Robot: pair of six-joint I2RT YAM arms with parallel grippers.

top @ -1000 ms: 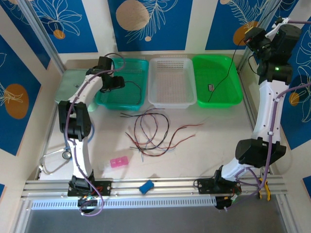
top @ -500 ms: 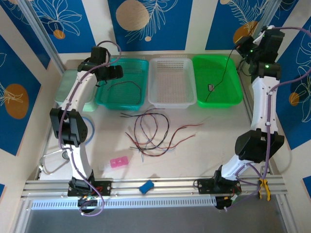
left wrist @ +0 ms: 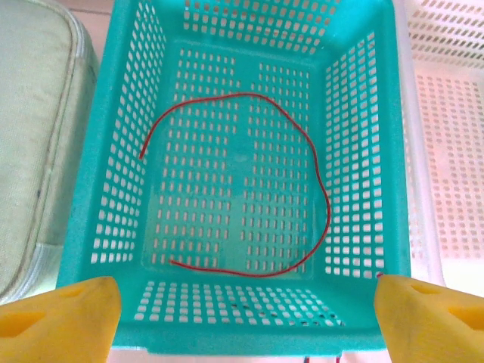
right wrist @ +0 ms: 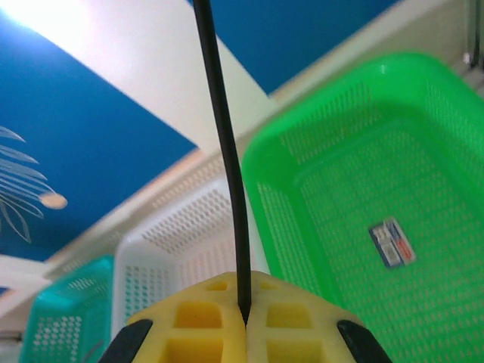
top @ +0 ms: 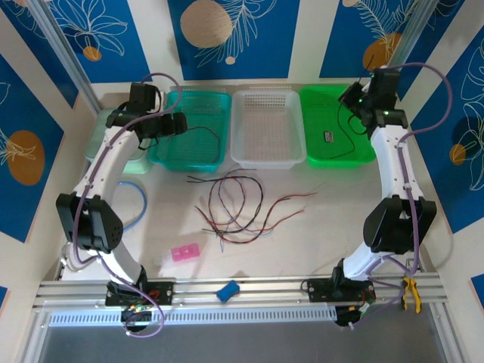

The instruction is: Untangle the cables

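Note:
A tangle of thin red, black and grey-blue cables [top: 234, 208] lies in loose loops on the table's middle. One red cable [left wrist: 302, 144] curls alone on the floor of the teal basket [left wrist: 355, 136]. My left gripper [top: 172, 125] hovers over that basket's left side, open and holding nothing, and its yellow fingers [left wrist: 60, 318] frame the near rim. My right gripper [right wrist: 243, 314] is shut on a black cable [right wrist: 223, 151]. It hangs above the green basket [top: 363, 155], and the black cable [top: 349, 140] droops into it.
A white basket [top: 266, 160] stands between the teal and green ones. A pale green case [top: 102, 136] lies left of the teal basket. A light blue tube loop [top: 141, 204], a pink piece [top: 185, 252] and a blue piece [top: 227, 290] lie nearer the front.
My left gripper has drawn back to the left over the teal basket and opened a little wider. My right gripper has swung left and down over the green basket, still holding the black cable.

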